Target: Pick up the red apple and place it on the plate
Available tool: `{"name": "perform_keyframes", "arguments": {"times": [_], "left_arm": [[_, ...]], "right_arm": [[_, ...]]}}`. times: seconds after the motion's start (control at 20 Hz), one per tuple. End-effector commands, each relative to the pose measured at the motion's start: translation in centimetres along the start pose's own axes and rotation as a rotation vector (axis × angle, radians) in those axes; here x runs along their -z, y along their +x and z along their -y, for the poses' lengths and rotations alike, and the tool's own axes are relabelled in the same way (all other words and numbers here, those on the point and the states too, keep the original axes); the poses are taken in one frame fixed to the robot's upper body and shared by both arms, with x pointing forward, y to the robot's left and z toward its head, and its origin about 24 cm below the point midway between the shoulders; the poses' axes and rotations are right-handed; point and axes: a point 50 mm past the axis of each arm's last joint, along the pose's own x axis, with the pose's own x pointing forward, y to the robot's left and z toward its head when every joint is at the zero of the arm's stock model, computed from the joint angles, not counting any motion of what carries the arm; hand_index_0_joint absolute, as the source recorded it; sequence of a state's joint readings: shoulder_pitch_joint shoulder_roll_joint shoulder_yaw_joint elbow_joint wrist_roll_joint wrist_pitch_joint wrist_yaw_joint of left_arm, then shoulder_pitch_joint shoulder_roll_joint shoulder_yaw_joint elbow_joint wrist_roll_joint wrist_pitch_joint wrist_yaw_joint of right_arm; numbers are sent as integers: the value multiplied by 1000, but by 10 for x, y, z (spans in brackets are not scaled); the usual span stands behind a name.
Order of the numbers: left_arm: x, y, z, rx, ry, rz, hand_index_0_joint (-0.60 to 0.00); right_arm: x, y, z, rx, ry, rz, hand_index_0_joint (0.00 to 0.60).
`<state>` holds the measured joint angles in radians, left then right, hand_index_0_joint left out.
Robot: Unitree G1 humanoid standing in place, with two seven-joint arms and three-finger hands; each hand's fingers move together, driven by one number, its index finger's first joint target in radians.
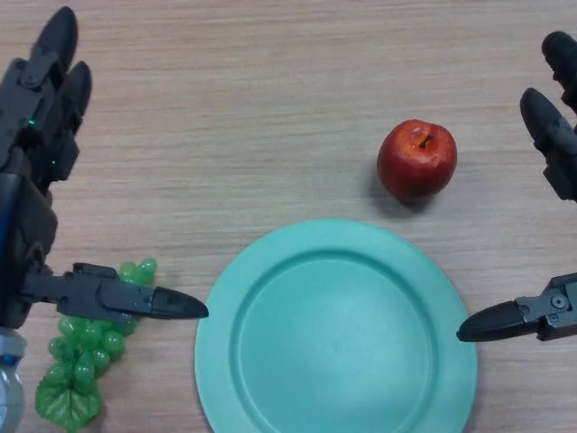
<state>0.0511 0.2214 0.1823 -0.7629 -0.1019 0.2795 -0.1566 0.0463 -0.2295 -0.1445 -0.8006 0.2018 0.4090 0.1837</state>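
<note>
A red apple [416,160] stands upright on the wooden table, just beyond the far right rim of a teal plate [225,361]. The plate is bare and lies at the near middle. My right hand [554,135] is open at the right edge, its fingers to the right of the apple and apart from it, its thumb pointing left over the plate's right rim. My left hand [41,108] is open at the left edge, far from the apple, its thumb pointing toward the plate's left rim.
A bunch of green grapes [86,347] with a leaf lies at the near left, partly under my left thumb and just left of the plate. The wooden table [270,108] stretches beyond the plate.
</note>
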Motion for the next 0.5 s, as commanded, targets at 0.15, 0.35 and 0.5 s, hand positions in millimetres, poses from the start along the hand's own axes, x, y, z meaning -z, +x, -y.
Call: {"name": "perform_keyframes", "arguments": {"times": [0.15, 0.35, 0.5], "left_arm": [[-19, -1, -5, -38, 14, 160, 0], [-17, -3, -6, -33, 11, 154, 0], [-11, -5, -8, -37, 16, 140, 0]], "right_arm": [[-29, -3, 3, -11, -13, 235, 0], [-27, -3, 1, 5, -14, 230, 0], [-24, 7, 3, 16, -13, 210, 0]]}}
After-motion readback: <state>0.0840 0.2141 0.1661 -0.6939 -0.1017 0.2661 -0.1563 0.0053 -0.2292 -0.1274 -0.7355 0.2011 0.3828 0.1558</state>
